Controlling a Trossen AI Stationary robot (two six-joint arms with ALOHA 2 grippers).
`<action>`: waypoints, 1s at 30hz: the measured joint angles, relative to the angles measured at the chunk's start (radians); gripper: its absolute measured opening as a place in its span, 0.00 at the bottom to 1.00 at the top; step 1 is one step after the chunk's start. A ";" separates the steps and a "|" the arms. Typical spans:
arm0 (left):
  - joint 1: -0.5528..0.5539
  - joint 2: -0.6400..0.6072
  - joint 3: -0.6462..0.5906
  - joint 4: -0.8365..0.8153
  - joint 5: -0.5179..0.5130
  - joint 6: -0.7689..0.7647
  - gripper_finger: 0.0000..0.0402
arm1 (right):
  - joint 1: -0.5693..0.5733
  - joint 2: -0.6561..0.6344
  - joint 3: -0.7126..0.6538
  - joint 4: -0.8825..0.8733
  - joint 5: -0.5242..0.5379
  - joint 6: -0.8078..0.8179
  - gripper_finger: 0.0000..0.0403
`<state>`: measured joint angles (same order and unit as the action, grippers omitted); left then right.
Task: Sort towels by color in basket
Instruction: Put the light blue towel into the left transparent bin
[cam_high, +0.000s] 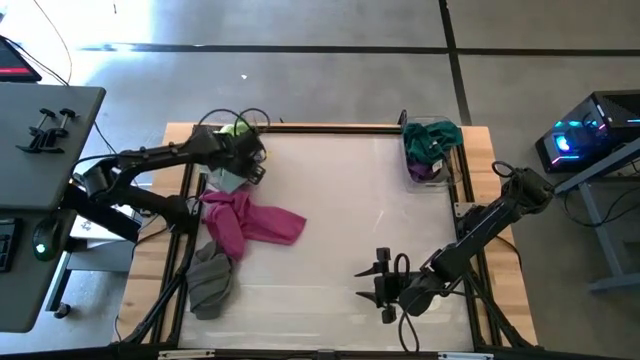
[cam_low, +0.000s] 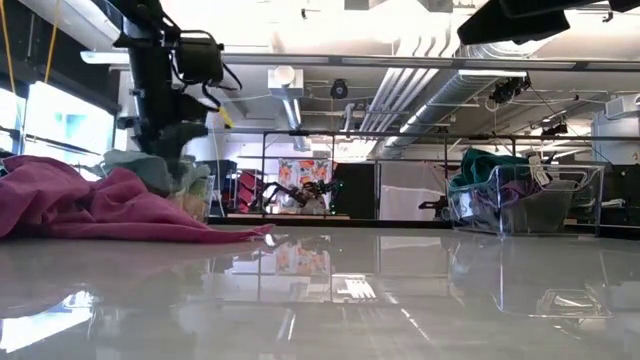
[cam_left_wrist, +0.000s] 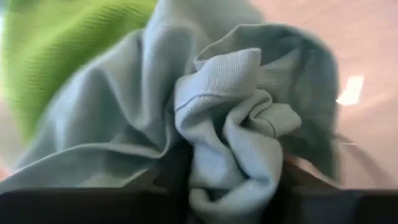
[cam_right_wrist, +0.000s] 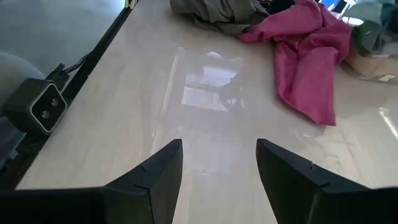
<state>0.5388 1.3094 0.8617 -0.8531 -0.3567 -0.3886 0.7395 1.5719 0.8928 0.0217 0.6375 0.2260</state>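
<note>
High view: the left gripper (cam_high: 243, 160) hangs over the far end of the towel pile, just beyond the magenta towel (cam_high: 245, 222), the landmark here. In the left wrist view its fingers are opening on a bunched mint towel (cam_left_wrist: 236, 124), with a lime green towel (cam_left_wrist: 56, 56) close behind it. The magenta towel lies spread on the table (cam_high: 350, 200) at the left side. A grey-brown towel (cam_high: 212, 280) touches its near edge. The clear basket (cam_high: 432, 152) stands well apart from the magenta towel, at the far right corner, holding a dark green towel (cam_high: 432, 138) over a purple towel (cam_high: 428, 170). The right gripper (cam_high: 385, 285) waits near the front edge, right of the magenta towel, fingers spread and empty
</note>
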 joint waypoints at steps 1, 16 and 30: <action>0.013 0.000 0.018 -0.014 0.054 -0.010 0.35 | 0.000 0.000 0.000 -0.001 -0.003 0.008 0.50; 0.056 0.000 0.371 -0.520 0.132 -0.091 0.42 | 0.037 0.000 0.000 -0.011 0.010 0.103 0.50; 0.213 0.036 -0.067 0.123 0.148 0.084 0.04 | -0.074 0.000 0.000 -0.041 0.010 -0.068 0.50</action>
<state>0.7516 1.3450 0.7942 -0.7298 -0.2088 -0.3045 0.6655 1.5719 0.8932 -0.0193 0.6476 0.1577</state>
